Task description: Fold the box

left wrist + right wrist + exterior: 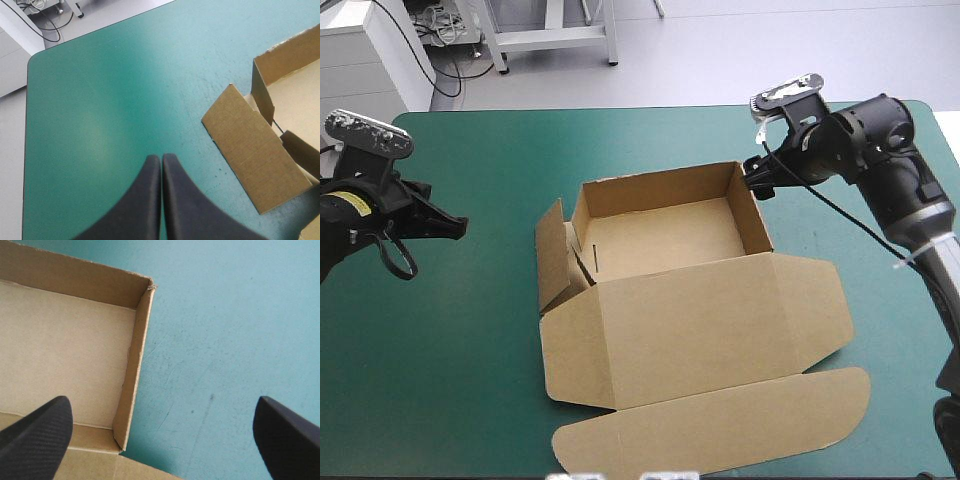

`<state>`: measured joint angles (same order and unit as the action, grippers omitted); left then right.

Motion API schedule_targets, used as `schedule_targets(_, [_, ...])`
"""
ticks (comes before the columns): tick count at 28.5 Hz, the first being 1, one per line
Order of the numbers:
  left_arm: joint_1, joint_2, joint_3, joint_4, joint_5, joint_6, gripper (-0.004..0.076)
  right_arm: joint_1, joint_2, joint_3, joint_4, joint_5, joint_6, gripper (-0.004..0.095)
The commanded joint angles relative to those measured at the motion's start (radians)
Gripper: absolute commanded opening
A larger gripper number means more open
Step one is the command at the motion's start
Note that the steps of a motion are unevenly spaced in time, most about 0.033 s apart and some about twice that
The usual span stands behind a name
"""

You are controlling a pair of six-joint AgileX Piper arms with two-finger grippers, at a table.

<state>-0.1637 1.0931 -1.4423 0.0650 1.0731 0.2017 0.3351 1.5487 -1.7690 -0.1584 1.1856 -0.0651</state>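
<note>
Box (700, 320) of matte brown board forms an open tray; left hand (161, 158) pinched empty, right hand (161, 402) spread wide.

Your left arm (360, 205), at the left edge of the high view: black housing bearing a small yellow label (355, 203). Its left gripper (458, 228): two broad black fins. At the bottom centre of the left wrist view the fingers (140, 205) read as smooth matte black with rounded tips.

Your right arm (885, 150), upper right of the high view: a rounded dark-grey joint casing, then a paler grey link toward the lower right, crossed by a thin white tie (920, 258). Its right gripper (752, 178): black. In the right wrist view's bottom corners the fingers (35, 435) show a fine woven texture.
</note>
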Motion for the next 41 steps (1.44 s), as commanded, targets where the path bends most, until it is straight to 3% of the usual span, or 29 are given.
schedule_targets(1, [0.002,-0.015,-0.031,0.002,-0.062,-0.007,-0.0008,-0.003,-0.057,-0.031,-0.019,-0.022,-0.012,0.0899])
schedule_targets(9, [0.002,-0.014,-0.031,0.002,-0.06,-0.007,-0.0008,-0.022,0.047,-0.031,0.065,-0.018,-0.026,0.0899])
schedule_targets(16, [0.002,-0.014,-0.031,0.003,-0.033,-0.007,-0.0008,-0.132,0.213,-0.031,0.257,-0.021,-0.091,0.0899])
schedule_targets(33, [0.002,-0.012,-0.029,-0.027,-0.021,-0.007,-0.0008,-0.142,0.373,-0.038,0.296,-0.047,-0.153,0.0896])
schedule_targets(38, [0.002,-0.009,-0.029,-0.027,-0.01,-0.007,-0.0008,-0.14,0.393,-0.038,0.296,-0.043,-0.156,0.0758])
schedule_targets(40, [0.002,-0.006,-0.029,-0.027,-0.006,-0.007,-0.0008,-0.14,0.395,-0.038,0.298,-0.045,-0.156,0.066])
schedule_targets(41, [0.002,0.001,-0.029,-0.027,-0.006,-0.005,-0.0008,-0.14,0.397,-0.038,0.298,-0.045,-0.156,0.0519])
